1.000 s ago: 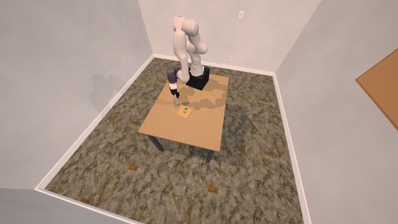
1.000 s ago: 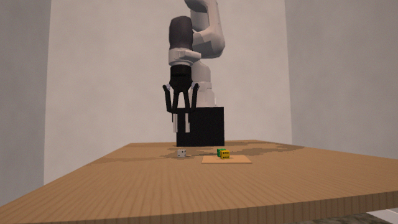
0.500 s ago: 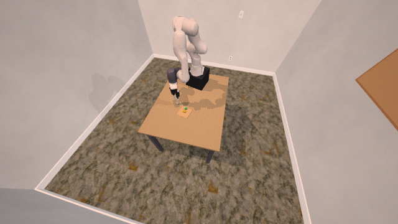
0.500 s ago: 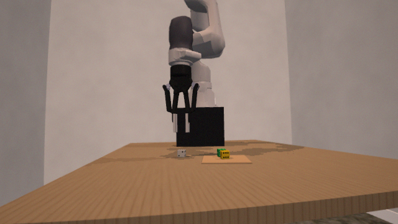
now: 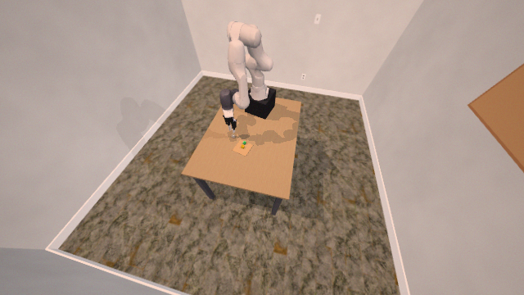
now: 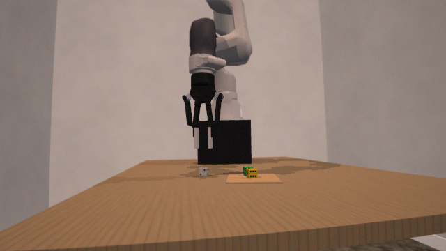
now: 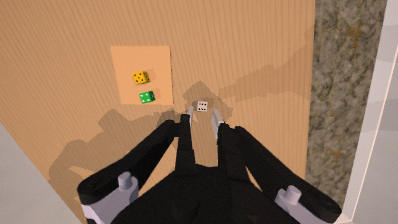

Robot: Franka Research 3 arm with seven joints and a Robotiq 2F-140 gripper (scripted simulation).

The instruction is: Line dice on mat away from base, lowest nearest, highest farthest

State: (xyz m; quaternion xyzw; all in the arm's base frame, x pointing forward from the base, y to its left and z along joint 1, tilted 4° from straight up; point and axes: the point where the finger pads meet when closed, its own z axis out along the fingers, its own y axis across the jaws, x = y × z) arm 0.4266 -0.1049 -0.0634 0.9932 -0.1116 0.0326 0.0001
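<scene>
Gripper (image 7: 202, 119) hangs partly spread, pinching nothing, above the white die (image 7: 202, 105). Die looks light, rigid, slick; best pinched on two opposite side faces.

Wooden table (image 6: 313, 209), grain running lengthwise, dark legs visible in the top view. Lying directly on it: a thin tan mat (image 6: 268, 179), flat, near mid-table; a white die (image 6: 203, 171), off the mat, just beside its edge, flat on one face; and the arm's black pedestal (image 6: 240, 146) at the far edge
</scene>
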